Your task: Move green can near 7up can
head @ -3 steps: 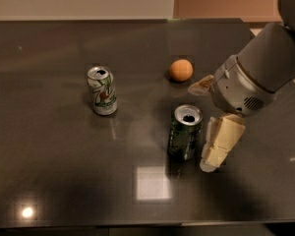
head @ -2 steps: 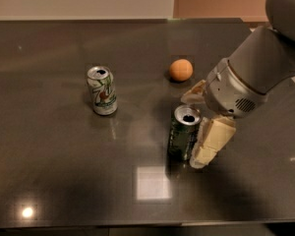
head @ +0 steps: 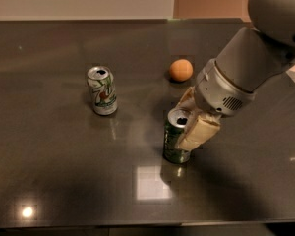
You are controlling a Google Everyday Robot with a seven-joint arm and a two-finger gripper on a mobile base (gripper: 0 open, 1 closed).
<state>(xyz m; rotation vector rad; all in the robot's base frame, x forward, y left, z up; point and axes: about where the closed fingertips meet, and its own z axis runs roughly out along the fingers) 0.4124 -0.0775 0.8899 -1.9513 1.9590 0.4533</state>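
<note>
A dark glossy table [head: 49, 171] fills the view. At left of centre a 7up can [head: 102, 90] stands upright, white with green swirls. Well apart from it, to the right and nearer the front edge, the green can [head: 175, 140] stands upright with its silver top open. Behind that can lies an orange [head: 180, 70]. The gripper [head: 191, 116] sits at the green can's upper right, its two cream fingers [head: 199, 132] spread apart, one behind the rim and one in front of the can's right side, the can top between them. The thick grey arm [head: 255, 63] slants down from the upper right corner.
</note>
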